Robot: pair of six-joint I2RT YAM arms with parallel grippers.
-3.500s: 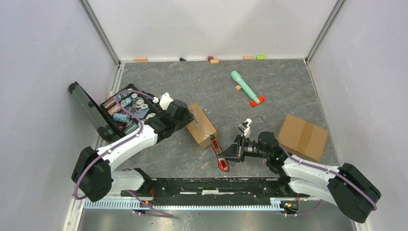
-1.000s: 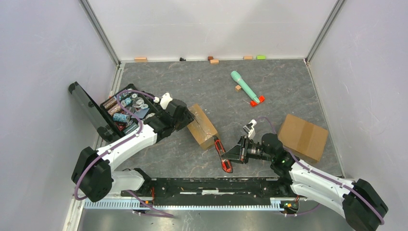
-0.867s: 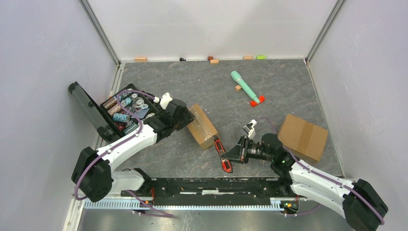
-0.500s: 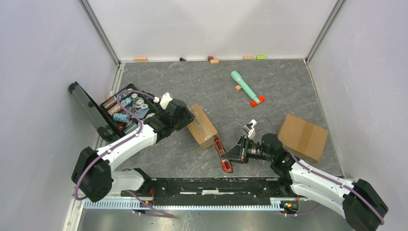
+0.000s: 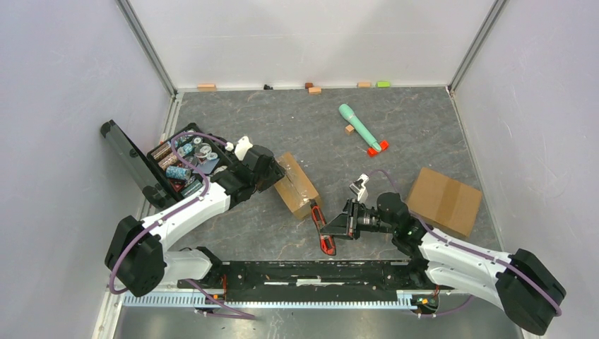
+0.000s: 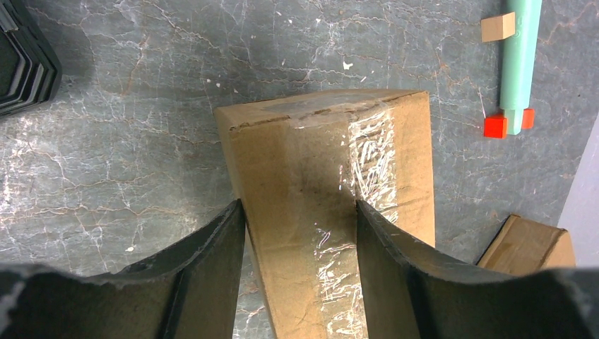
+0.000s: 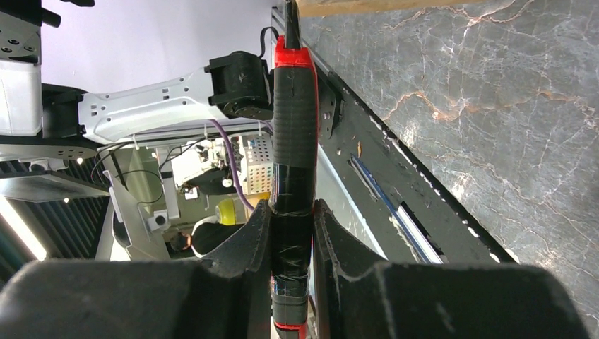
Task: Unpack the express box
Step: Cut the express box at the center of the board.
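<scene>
Cardboard box (image 5: 295, 186), taped shut, sits left of centre on the desk (image 5: 282, 116). The left jaws clamp its sides, likely steadying it. The right jaws grip a red-and-black knife (image 5: 322, 227), its tip at the box's near end, probably to slit the tape.

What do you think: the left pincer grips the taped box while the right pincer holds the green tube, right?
No: the right pincer holds a red and black knife, as the right wrist view shows; the left pincer does grip the taped box.
</scene>
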